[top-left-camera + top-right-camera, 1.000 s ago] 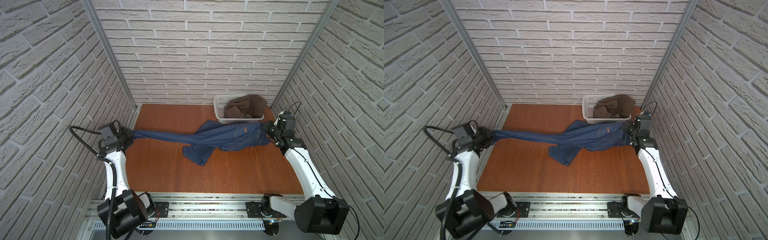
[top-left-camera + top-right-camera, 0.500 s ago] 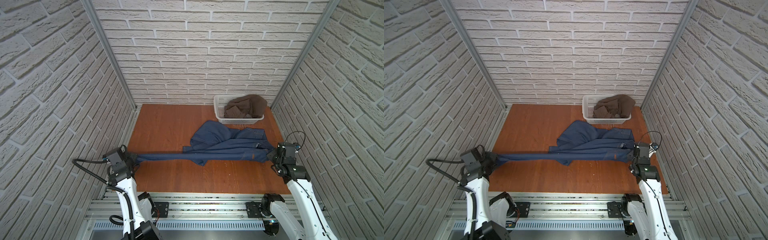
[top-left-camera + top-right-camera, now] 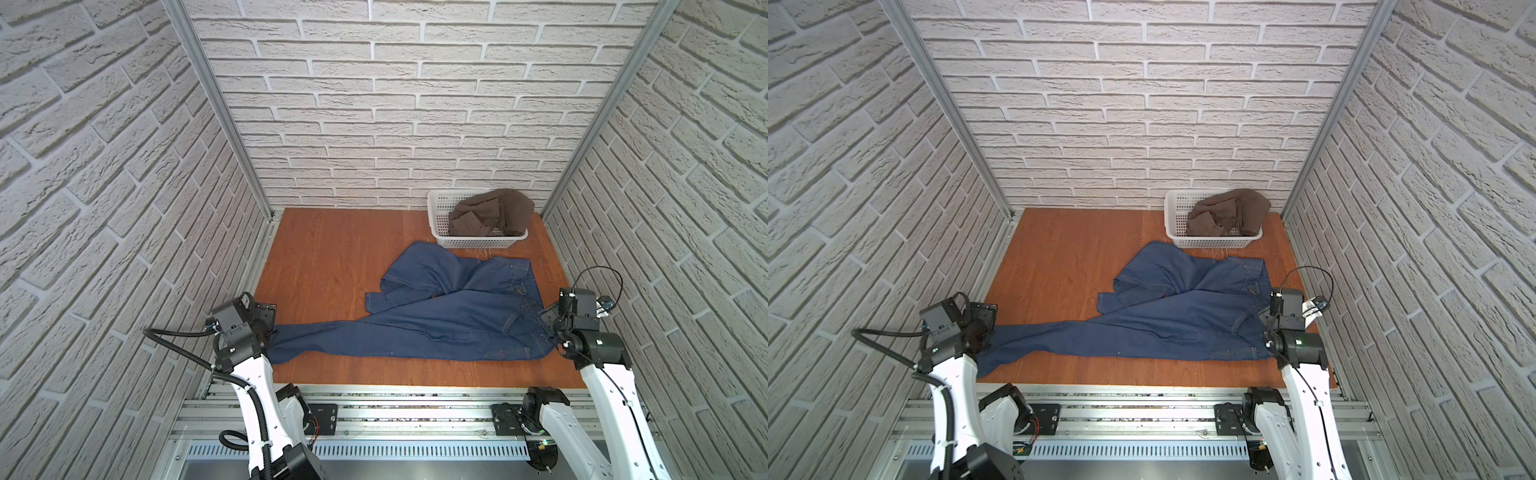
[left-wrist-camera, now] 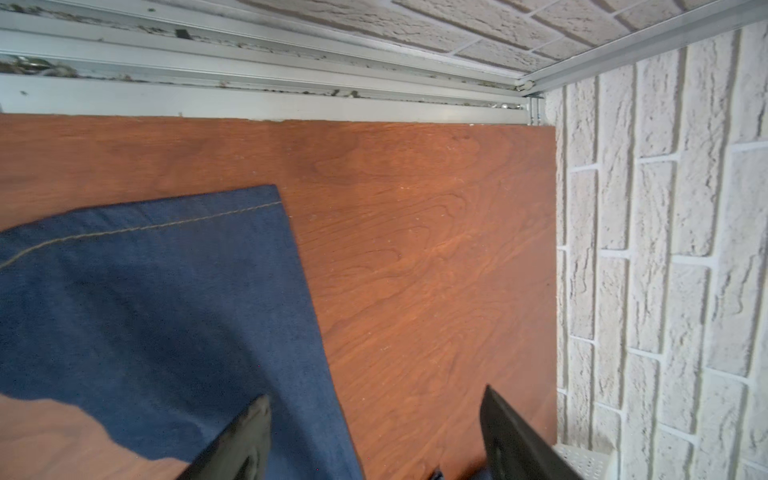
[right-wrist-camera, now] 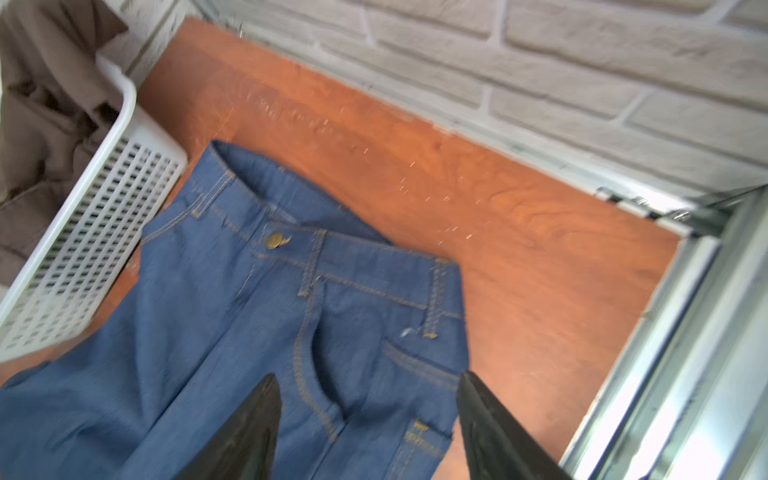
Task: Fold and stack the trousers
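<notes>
The dark blue denim trousers (image 3: 436,328) (image 3: 1154,328) lie flat on the wooden table (image 3: 332,257). One leg stretches left along the front edge; the other is bunched back toward the basket. My left gripper (image 3: 271,332) (image 4: 376,395) hovers open over the hem end of the stretched leg (image 4: 145,299), with only cloth and bare wood between its fingers. My right gripper (image 3: 548,322) (image 5: 369,376) is open just above the waistband and front pocket (image 5: 332,353), near the metal button (image 5: 276,240). Neither gripper holds anything.
A white plastic basket (image 3: 478,242) (image 5: 104,208) with a crumpled brown garment (image 3: 494,212) stands at the back right, just behind the trousers. Brick-patterned walls close in the left, right and back sides. An aluminium rail (image 3: 374,415) runs along the front.
Both arms pulled the trousers from the middle toward the front edge and laid them down. Both grippers, shut on the cloth a second ago, have opened and let go.
</notes>
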Action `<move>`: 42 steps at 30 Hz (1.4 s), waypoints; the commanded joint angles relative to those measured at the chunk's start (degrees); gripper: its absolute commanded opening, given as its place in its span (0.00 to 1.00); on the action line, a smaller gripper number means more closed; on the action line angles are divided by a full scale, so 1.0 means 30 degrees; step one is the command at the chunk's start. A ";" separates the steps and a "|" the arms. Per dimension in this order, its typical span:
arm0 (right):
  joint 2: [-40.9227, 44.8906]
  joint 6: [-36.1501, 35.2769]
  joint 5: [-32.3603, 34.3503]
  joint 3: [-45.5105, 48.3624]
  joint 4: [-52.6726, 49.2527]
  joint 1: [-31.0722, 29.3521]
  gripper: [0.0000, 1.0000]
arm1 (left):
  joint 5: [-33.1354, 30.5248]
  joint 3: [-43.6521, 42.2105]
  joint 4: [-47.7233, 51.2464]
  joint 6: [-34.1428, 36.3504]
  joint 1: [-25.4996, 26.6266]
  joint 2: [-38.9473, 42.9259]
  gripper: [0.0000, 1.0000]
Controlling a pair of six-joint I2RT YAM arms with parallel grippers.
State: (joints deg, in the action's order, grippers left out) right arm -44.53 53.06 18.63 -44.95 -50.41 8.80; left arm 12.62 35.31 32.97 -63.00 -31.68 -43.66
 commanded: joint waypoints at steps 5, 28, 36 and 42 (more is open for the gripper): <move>-0.5234 0.1795 -0.5069 0.0009 0.1478 -0.0666 0.67 | 0.0834 0.0761 -0.0465 0.0168 0.3699 -0.1842 0.78; -1.1618 -0.0578 -0.6689 -0.0300 0.6629 0.0142 0.05 | 0.1924 -0.0835 -0.0486 0.1693 0.1515 -0.2720 0.70; -0.3051 0.0265 -0.1553 -0.1000 -0.1043 0.0168 0.05 | 0.2302 -0.0110 -0.0192 0.2200 0.1269 -0.2770 0.70; -0.1155 -0.0333 0.0641 -0.0067 -0.3293 0.0229 0.06 | 0.2260 0.1001 -0.0430 0.2751 0.2972 -0.4208 0.71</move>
State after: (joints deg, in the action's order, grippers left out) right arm -46.85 53.01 14.79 -47.29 -53.93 9.13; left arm 19.11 35.51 32.67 -56.97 -25.58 -54.78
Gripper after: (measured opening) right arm 0.060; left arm 0.709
